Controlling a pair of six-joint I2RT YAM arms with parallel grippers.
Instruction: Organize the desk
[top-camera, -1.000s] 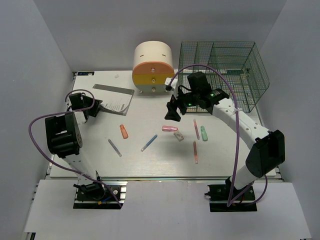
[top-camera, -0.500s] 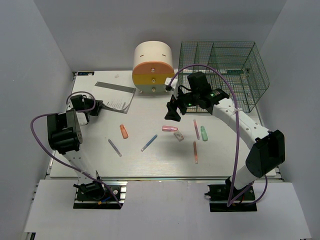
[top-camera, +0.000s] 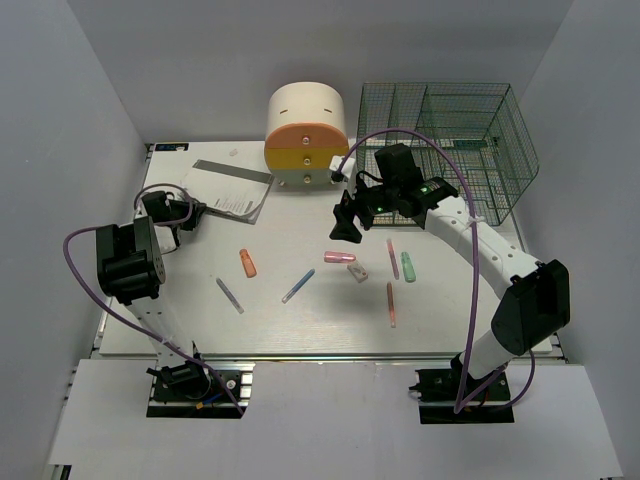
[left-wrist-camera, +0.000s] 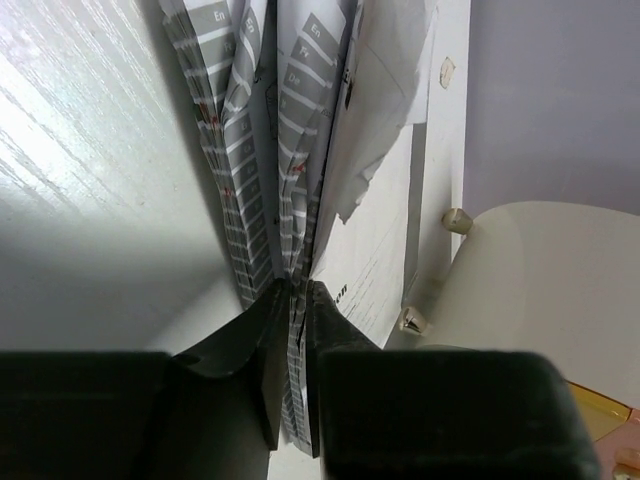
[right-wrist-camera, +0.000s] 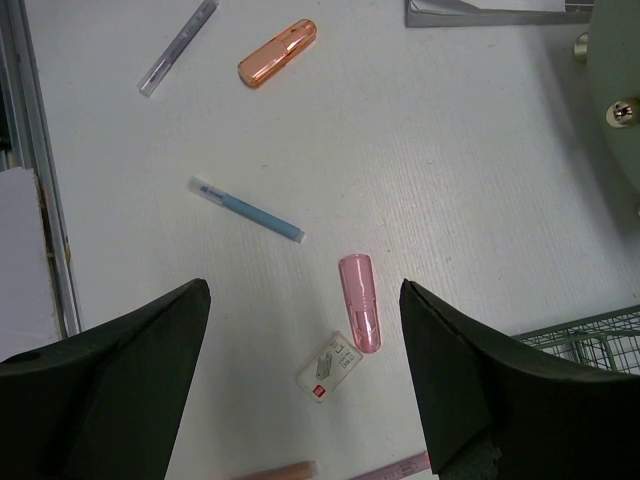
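The desk (top-camera: 300, 325) fills the middle of the overhead view, and little of it looks tidied. A blue pen (top-camera: 298, 285), an orange case (top-camera: 247, 262) and a pink case (top-camera: 340, 257) lie scattered across its centre, none in the wire basket (top-camera: 515, 140) at upper right. The left gripper (left-wrist-camera: 292, 300) is pinched tight on the edge of a folded leaflet (top-camera: 235, 197) at upper left. The right gripper (right-wrist-camera: 303, 290) hangs spread wide above the pink case, holding nothing

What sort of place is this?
Probably a robot test cell staged as an office: left arm and right arm mounted at a white desk, plain walls around, with a blue pen, green wire mesh organizer and drawer box.
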